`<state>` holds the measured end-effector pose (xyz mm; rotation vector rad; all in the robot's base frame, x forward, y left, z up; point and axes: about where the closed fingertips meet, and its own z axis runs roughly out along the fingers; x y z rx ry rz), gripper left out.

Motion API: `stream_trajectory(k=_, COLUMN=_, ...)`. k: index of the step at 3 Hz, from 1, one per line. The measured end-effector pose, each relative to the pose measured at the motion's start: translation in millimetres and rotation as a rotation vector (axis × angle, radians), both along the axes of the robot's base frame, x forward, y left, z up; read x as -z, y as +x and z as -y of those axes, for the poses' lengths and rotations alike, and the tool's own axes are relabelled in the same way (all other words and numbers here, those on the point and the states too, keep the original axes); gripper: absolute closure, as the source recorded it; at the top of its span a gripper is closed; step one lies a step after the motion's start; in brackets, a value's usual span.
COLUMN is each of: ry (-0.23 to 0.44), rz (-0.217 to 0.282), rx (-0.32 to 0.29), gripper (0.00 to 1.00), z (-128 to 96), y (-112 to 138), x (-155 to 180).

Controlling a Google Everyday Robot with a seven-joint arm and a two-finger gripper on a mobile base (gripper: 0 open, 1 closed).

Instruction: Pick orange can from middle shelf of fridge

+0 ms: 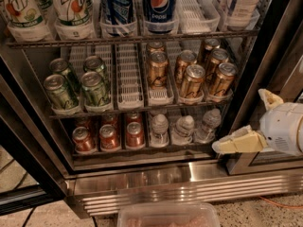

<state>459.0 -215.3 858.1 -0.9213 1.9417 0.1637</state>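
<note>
While orange can (157, 70) sits on mid shelf (129, 86), gripper (239, 122) hangs wide open at lower rt, outside fridge (189, 181)

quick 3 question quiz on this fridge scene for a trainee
1. True or false: the pincer is gripping an orange can.
2. The middle shelf's empty lane lies: A) far left B) between green cans and orange cans C) far right
3. Fill in: red cans share the bottom rack with clear ____.
Key: 1 false, it hangs open outside the fridge, lower right. 2 B. 3 bottles.
</note>
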Motion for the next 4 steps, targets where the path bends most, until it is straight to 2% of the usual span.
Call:
stream_trajectory(k=1, ry=0.072, rz=0.067, rx=0.067, gripper=0.0, z=1, y=18, x=-10)
stream_trajectory(k=2, ry=0.11, rz=0.097, rx=0.155, gripper=0.0, z=1, y=27, x=-16)
stream_trajectory(k=3, ry=0.123, rz=0.111, rx=0.193, gripper=0.0, z=-3, y=32, x=-26)
stream_trajectory(k=4, ry=0.121, rz=0.122, rx=0.187, gripper=0.0, z=-5, y=31, x=-29)
